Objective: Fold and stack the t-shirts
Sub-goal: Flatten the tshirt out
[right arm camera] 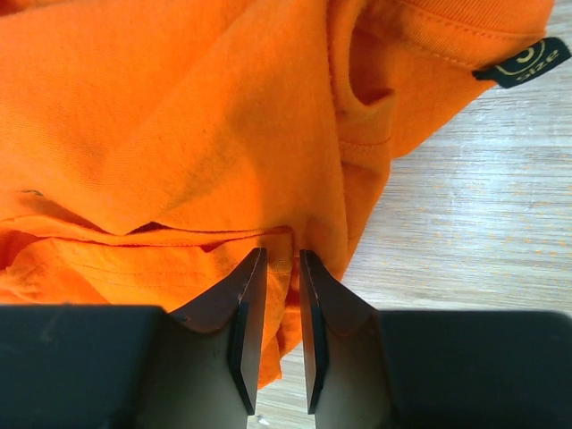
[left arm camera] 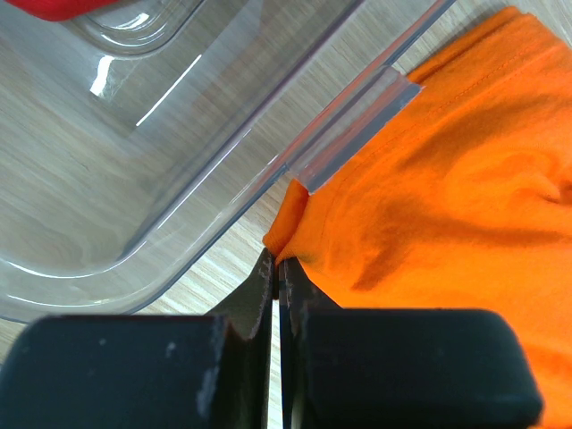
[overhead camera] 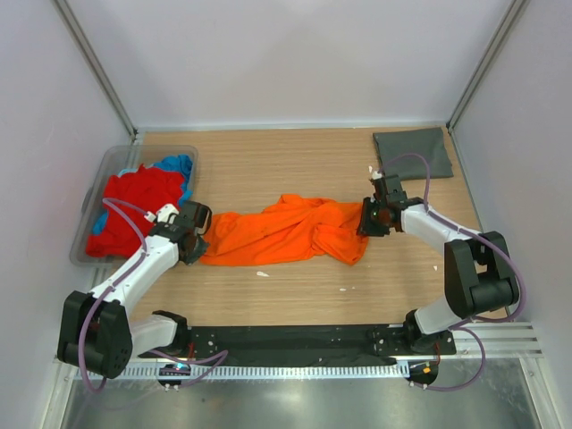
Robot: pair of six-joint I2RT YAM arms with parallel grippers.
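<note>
A bright orange t-shirt [overhead camera: 286,231] lies bunched and stretched across the middle of the table. My left gripper [overhead camera: 204,241] is shut on its left corner, seen close up in the left wrist view [left arm camera: 278,261] beside the orange cloth [left arm camera: 429,179]. My right gripper [overhead camera: 365,220] is part open at a fold at the shirt's right end [right arm camera: 281,259], near the collar and its size label [right arm camera: 523,63]. A dark grey t-shirt [overhead camera: 411,147] lies folded at the back right. Red [overhead camera: 134,201] and blue [overhead camera: 176,165] t-shirts are heaped in the tub.
A clear plastic tub [overhead camera: 100,170] stands at the left edge, its wall [left arm camera: 179,134] right beside my left gripper. Small white scraps [overhead camera: 262,273] lie on the wood in front of the shirt. White walls enclose the table on three sides.
</note>
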